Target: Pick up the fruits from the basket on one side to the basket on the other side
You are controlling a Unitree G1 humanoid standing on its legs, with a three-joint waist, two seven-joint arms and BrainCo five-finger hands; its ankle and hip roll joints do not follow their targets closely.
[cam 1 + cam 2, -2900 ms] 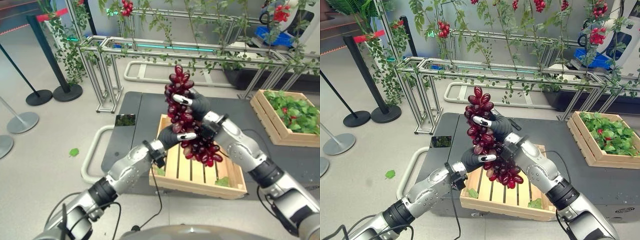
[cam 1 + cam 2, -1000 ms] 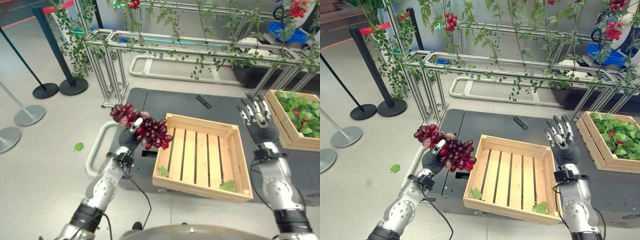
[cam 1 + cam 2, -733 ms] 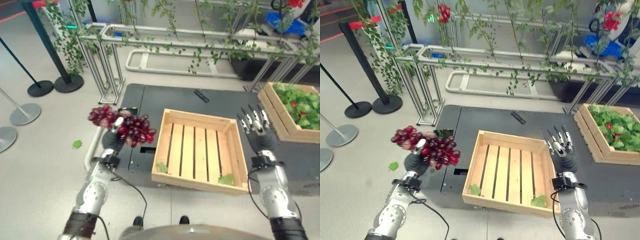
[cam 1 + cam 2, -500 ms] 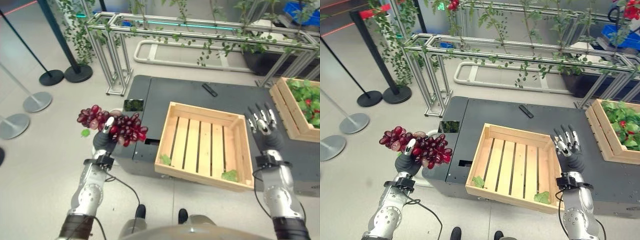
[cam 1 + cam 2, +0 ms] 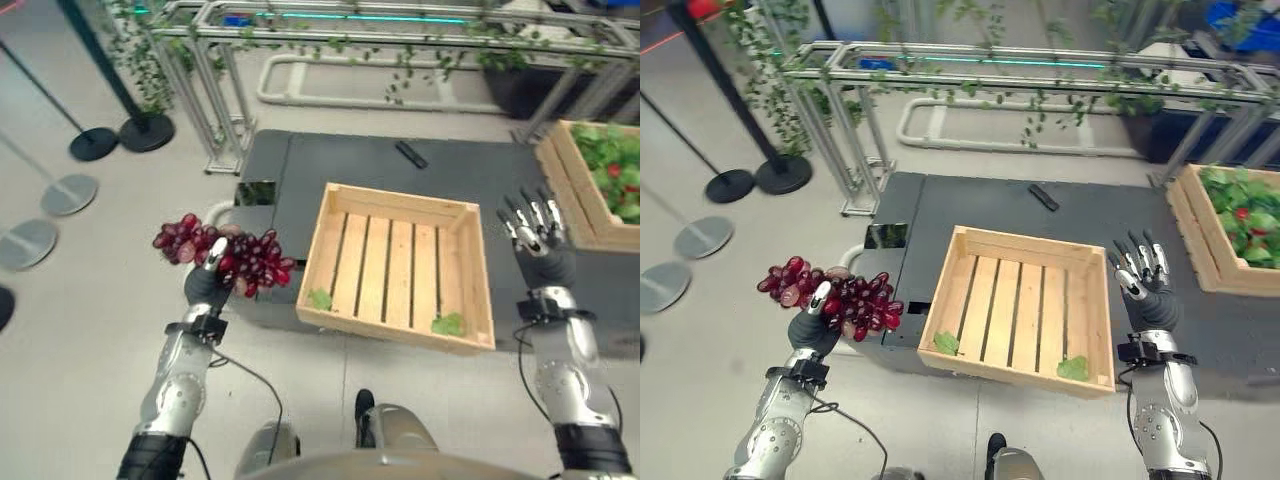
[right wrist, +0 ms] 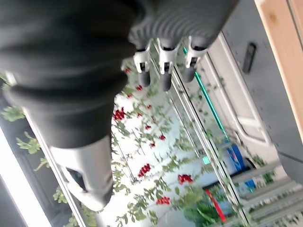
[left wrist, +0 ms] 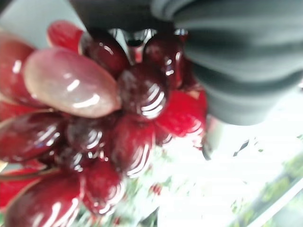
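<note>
My left hand [image 5: 205, 283] is curled round the bunch of red grapes [image 5: 225, 256], holding it up out over the floor, just left of the dark tabletop [image 5: 350, 170]. The wooden crate [image 5: 398, 265] sits on that tabletop with two green leaves on its slats. My right hand [image 5: 540, 245] hangs beside the crate's right wall, fingers straight and spread, gripping nothing. A second crate of greenery [image 5: 600, 175] stands far right.

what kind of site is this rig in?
Probably a staged indoor fruit-picking demo area, not a real farm: leafy vines on metal frames, queue-barrier posts on a smooth floor, and wooden crates on a dark platform. The left hand holds red grapes.
</note>
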